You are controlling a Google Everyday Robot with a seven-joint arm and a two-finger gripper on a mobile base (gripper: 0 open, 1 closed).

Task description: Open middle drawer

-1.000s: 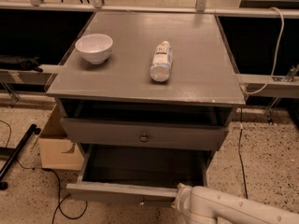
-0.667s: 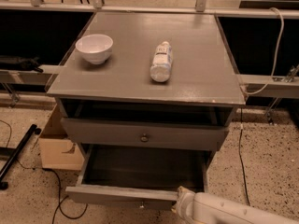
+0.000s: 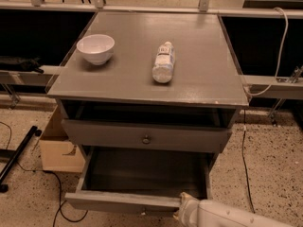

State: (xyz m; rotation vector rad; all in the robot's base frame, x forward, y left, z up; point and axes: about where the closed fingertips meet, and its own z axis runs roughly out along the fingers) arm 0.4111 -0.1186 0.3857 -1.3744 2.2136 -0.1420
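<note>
One drawer is hauled way out here, and going by its spot I'd call it the middle drawer (image 3: 123, 200). It sits low at the cabinet's front, with its grey front well clear of the frame and its inside open to view. So the opening part looks pretty much done, though it's hard to say if there's any travel left.

The gripper (image 3: 185, 206) is at the right end of the middle drawer's front, touching it or just beside it, I can't tell which. It's shut, but I also can't tell whether it's clamped on anything. My guess is all that's left is for the arm to back off.

Directly above the middle drawer is the top drawer (image 3: 104, 135) with a small round knob (image 3: 146, 139), poking out a little with a dark gap over it. Any lower drawer is hidden beneath the middle drawer.

Higher up, on the tabletop (image 3: 203, 70), a white bowl (image 3: 95, 48) stands to the left and a plastic bottle (image 3: 164, 63) lies on its side near the centre. Left of the middle drawer, a cardboard box (image 3: 59, 150) sits on the floor.
</note>
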